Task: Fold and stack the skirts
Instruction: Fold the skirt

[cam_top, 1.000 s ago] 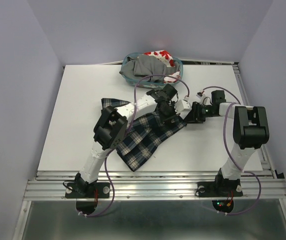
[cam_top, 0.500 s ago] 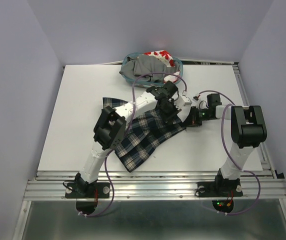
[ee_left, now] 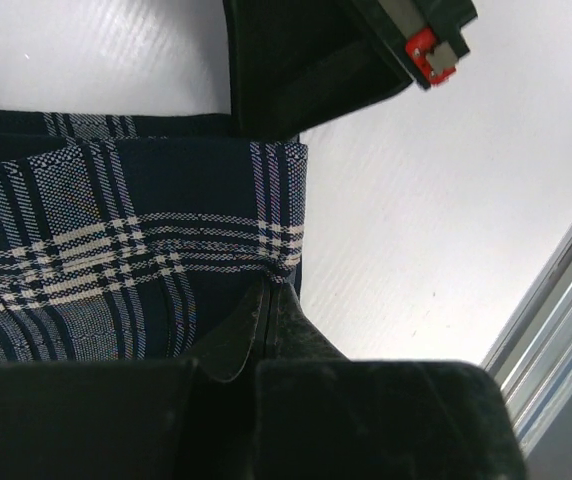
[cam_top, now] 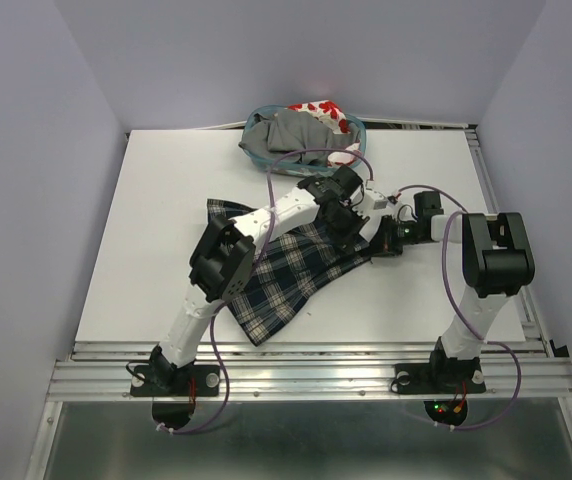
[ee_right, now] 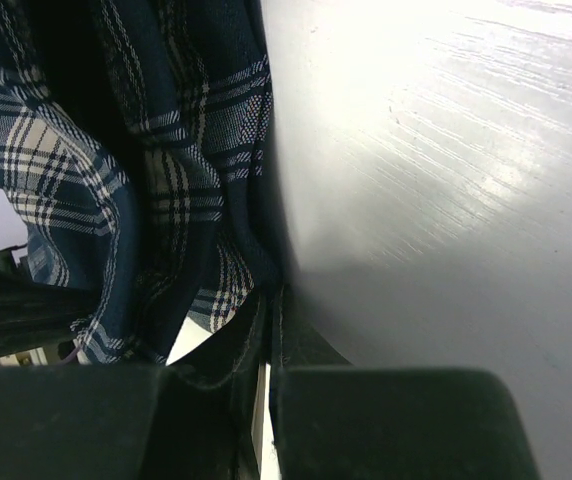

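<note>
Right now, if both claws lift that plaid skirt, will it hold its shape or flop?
Probably flops: the plaid skirt bunches into soft folds where the right claw pinches it. Most of it lies loose on the table away from the left claw, so it would likely hang and drag. Thin cloth, so probably light.

We record the first skirt on the table at frame centre. The basket, upper centre at the table's far edge, holds a second skirt and, behind it, a third skirt. Left gripper and right gripper meet at the first skirt's right corner.
</note>
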Motion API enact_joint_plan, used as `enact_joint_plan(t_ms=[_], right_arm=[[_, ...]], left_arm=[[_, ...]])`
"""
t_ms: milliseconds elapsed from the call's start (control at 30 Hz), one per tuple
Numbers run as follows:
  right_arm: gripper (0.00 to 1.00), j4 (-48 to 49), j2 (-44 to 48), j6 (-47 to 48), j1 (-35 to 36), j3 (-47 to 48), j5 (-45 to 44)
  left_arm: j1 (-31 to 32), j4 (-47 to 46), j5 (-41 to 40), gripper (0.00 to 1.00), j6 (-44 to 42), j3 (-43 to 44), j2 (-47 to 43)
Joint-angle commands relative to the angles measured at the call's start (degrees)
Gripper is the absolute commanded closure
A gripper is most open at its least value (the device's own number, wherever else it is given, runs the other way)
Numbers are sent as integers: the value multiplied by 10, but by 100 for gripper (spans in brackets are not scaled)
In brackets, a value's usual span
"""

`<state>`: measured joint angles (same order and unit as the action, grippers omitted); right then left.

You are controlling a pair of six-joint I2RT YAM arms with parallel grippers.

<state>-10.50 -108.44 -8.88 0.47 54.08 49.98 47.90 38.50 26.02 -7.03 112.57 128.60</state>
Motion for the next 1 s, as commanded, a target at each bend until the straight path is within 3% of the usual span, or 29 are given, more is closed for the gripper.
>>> enact_joint_plan(t_ms=[0,167,433,500,633,733,967], right_arm=[[99,15,18,5,8,-19,-30],[99,17,17,0,8,-21,-29],[98,2,27,3,8,-11,-56],[94,-16,42,13,8,1,-84],[68,-71,87,47,-4,16,-131],[59,-96,115,48,-16,30,-152],[55,-125,125,8,-16,43,-77]], left_arm=[[7,-41,7,100,37,11,-8],[6,-50,27,100,49,10,18],[10,-87,61,100,63,-80,24],[8,-92,62,100,67,-96,31],[7,-110,69,100,78,-120,33],[7,-118,76,100,83,-125,35],[6,-133,79,95,85,-131,30]])
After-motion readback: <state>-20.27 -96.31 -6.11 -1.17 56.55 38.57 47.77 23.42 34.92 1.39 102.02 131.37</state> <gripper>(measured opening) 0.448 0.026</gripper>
